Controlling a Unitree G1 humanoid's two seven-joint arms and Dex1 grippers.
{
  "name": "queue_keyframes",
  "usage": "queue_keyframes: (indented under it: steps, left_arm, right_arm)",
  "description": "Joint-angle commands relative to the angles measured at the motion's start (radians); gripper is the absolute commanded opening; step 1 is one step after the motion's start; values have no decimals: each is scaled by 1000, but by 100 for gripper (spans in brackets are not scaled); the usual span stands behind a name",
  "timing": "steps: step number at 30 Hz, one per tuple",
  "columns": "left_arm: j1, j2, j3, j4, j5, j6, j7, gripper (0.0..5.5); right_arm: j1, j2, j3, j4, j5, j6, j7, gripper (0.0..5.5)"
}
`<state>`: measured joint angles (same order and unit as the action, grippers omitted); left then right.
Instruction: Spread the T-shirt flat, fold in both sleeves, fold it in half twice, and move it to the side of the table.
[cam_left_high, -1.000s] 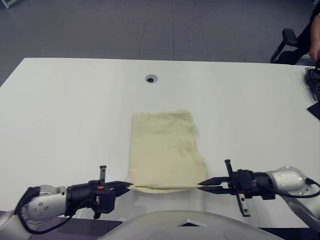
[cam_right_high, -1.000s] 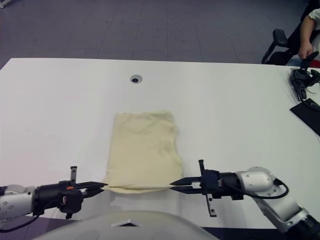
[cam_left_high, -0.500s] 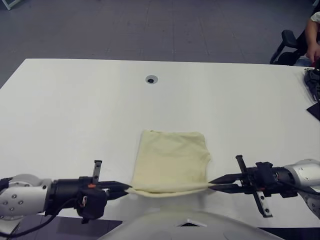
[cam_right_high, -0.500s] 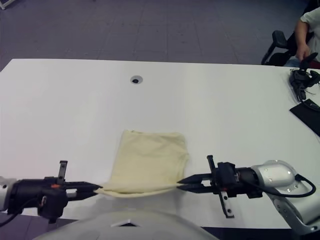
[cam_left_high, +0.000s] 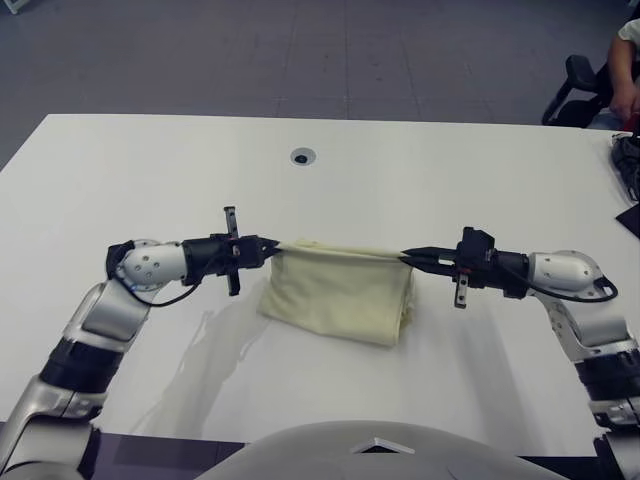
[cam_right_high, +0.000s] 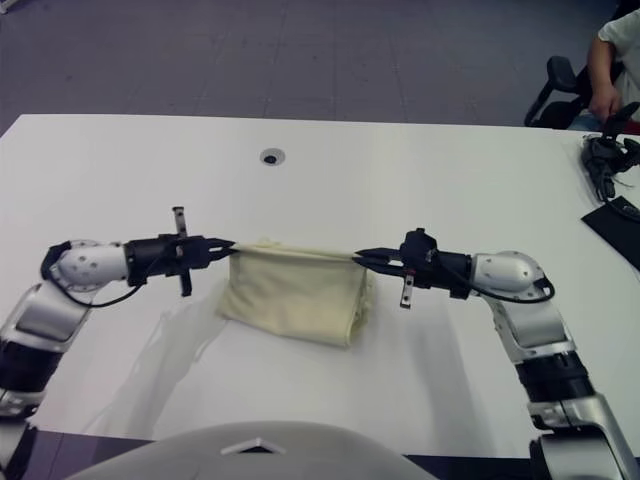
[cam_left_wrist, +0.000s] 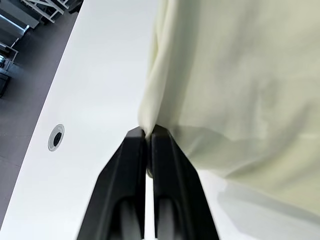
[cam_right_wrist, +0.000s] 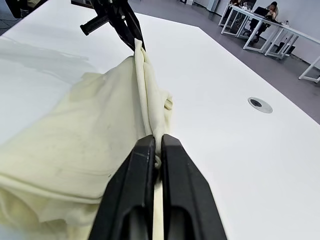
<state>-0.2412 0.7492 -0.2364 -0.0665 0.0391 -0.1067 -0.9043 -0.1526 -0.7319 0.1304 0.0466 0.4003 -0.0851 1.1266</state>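
REMOTE OPERATION: From my station I watched both arms hold the pale yellow T-shirt by one gathered edge above the white table. The left gripper had its two black fingers pinched tight on the cloth's left corner. The right gripper was clamped the same way on the right corner. Between them the held edge ran taut and almost level, a straight line from fingertip to fingertip.

The rest of the shirt draped down from that edge toward me. Its lower part lay on the tabletop in a folded heap, bunched thicker on the side under the right gripper. The shirt was near the middle of the table.

In the left wrist view the fabric gathered into a tight crease just where the fingertips met, then fanned out wide beyond them. In the right wrist view I saw the edge bundled into a narrow rope of cloth. It ran away from the closed fingers to the other gripper, which bit the far corner.

A round cable hole sat in the tabletop beyond the shirt, well apart from it. At the table's right edge lay some dark gear, well clear of both arms.
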Motion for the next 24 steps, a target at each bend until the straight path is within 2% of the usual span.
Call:
queue_keyframes:
  steps: [1,9,10,16,21,24]
  left_arm:
    - [-92,-82,-42,105,41,-36,25,0]
    - [-114,-174,-38,162,36,-23,74,0]
    - [-115,-185,-34,166,37,-18,88,34]
    - [-134,-304,17,218,10,27,214,128]
    - [-104,-349,46,224,5,55,290,210]
    - [-101,-372,97,219,-1,66,370,263]
  right_arm:
    - [-39,25,-12,119,-45,-47,29,1]
    - [-20,27,-77,174,-23,-65,61,1]
    - [-17,31,-89,175,-22,-66,54,38]
    - [-21,68,-167,205,-50,-88,-72,127]
    - [-59,87,-164,200,-106,-133,-126,206]
    - [-67,123,-121,128,-121,-131,-133,257]
